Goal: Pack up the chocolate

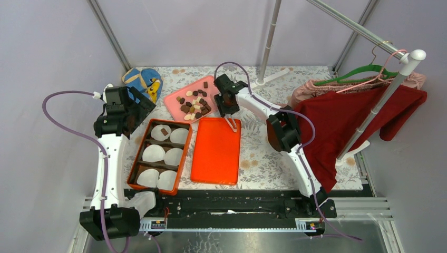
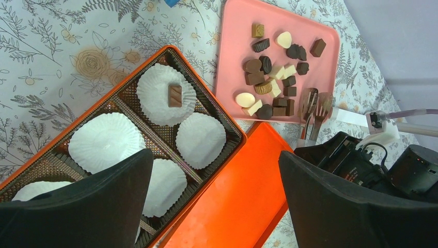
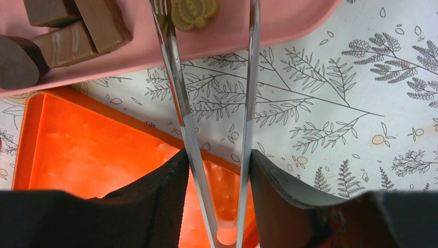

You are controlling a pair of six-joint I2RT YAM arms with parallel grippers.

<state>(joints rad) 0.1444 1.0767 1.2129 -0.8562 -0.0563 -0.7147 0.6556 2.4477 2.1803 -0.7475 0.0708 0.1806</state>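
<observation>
Several dark, light brown and cream chocolate pieces [image 1: 194, 101] lie on a pink tray [image 1: 173, 101], which also shows in the left wrist view [image 2: 235, 46]. One brown piece [image 2: 175, 95] sits in a white paper liner in the orange box [image 1: 136, 158]; the other liners are empty. My left gripper [image 2: 214, 155] is open and empty above the box's far end. My right gripper [image 3: 217, 155] is shut on metal tongs [image 3: 183, 113]. The tong tips stand apart over the tray's edge, on either side of a ridged tan piece [image 3: 195, 11].
The orange lid [image 1: 216, 153] lies to the right of the box. A blue and yellow plush toy [image 1: 143, 80] sits at the back left. A clothes rail with a red garment [image 1: 342, 121] and a green hanger stands on the right. A white pole base [image 1: 269, 79] is to the right of the tray.
</observation>
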